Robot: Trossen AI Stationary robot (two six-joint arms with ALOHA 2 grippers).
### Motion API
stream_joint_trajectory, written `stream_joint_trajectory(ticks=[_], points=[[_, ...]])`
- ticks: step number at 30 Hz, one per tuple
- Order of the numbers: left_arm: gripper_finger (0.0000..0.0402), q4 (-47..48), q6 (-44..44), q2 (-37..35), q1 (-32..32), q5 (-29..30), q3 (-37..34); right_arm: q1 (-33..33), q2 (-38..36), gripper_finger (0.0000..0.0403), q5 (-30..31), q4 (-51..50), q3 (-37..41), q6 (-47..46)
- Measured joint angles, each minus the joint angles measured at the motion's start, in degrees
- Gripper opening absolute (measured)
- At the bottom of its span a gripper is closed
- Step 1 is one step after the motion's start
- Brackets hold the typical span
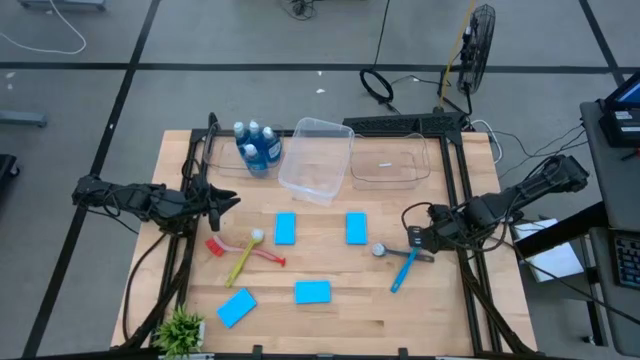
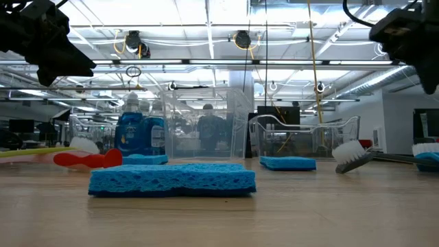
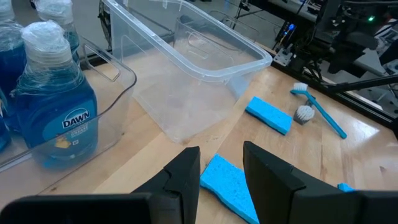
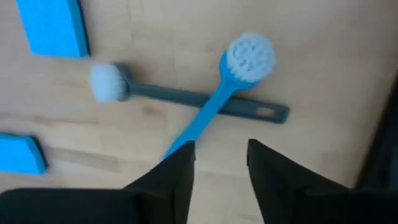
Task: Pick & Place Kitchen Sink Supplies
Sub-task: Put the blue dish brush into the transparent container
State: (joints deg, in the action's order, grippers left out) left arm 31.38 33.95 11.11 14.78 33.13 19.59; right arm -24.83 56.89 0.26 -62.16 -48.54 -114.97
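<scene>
The right tool [image 4: 217, 163] hovers open and empty over the light, stiff blue brush [image 4: 214, 106], best pinched mid-handle; the left tool [image 3: 221, 171] is open too

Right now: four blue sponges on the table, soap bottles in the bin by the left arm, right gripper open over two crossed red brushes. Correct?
One error: the crossed brushes under the open right gripper are not red. The right wrist view shows a blue brush lying over a dark grey brush. The four sponges and the soap bottles in the bin near the left arm are as you said.
</scene>
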Motion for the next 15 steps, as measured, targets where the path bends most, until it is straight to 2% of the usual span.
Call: stream_joint_trajectory(ticks=[6, 10, 15], points=[[0.0122, 0.0, 0.0, 0.0, 0.0, 0.0, 0.0, 0.0, 0.0, 0.0167, -0.3, 10.5, 6.7, -5.1], [0.0122, 0.0, 0.3, 0.0, 0.0, 0.1, 0.0, 0.0, 0.0, 0.0166, -0.1, 15.6, 10.5, -5.7], [0.0122, 0.0, 0.3, 0.0, 0.0, 0.1, 0.0, 0.1, 0.0, 0.0156, -0.1, 17.4, 12.9, -6.1]])
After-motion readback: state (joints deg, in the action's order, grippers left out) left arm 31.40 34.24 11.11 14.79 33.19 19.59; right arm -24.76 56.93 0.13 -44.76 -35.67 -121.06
